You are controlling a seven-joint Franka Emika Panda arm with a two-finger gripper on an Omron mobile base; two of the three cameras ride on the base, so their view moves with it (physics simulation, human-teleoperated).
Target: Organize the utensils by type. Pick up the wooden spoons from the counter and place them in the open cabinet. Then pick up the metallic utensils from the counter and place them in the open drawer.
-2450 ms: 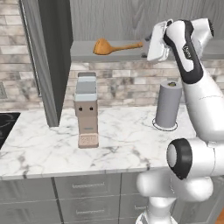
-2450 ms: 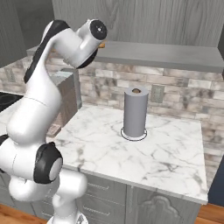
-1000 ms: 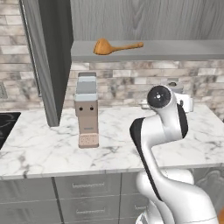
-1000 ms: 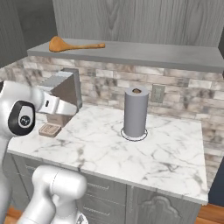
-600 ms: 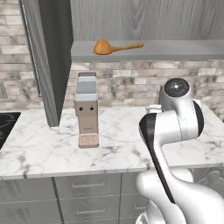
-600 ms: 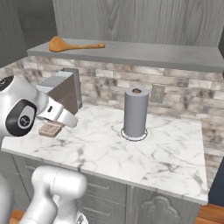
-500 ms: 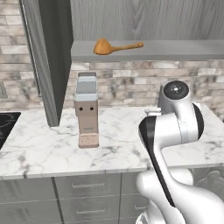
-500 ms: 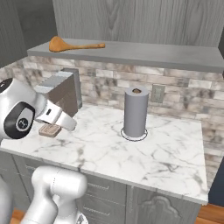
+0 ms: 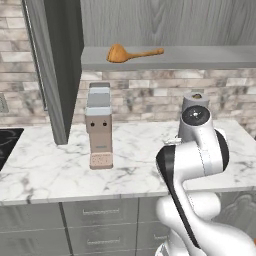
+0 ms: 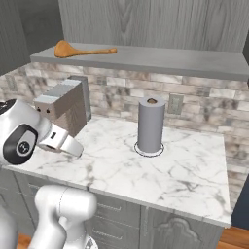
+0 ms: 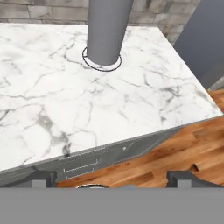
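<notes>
Hand (image 11: 111, 177) open and empty, fingertips (image 11: 41, 177) set wide, looking down over the front edge of the white marble counter (image 11: 57, 105). One orange-brown wooden spoon (image 9: 131, 53) lies on the grey cabinet shelf (image 9: 200, 56). Second spoon and fork not visible; suggest locating them first, then descending jaws-wide across the handle.

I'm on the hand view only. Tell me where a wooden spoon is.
Observer: One wooden spoon lies on the open cabinet's shelf, above the counter.
Operator: Say what the grey column in front of me is.
Observer: A grey paper towel roll, upright on a round base.
Operator: Report what stands farther along the counter.
Observer: A grey-and-tan coffee machine, near the open cabinet door.
Operator: Give me the gripper's state.
Observer: The gripper is open and holds nothing.
</notes>
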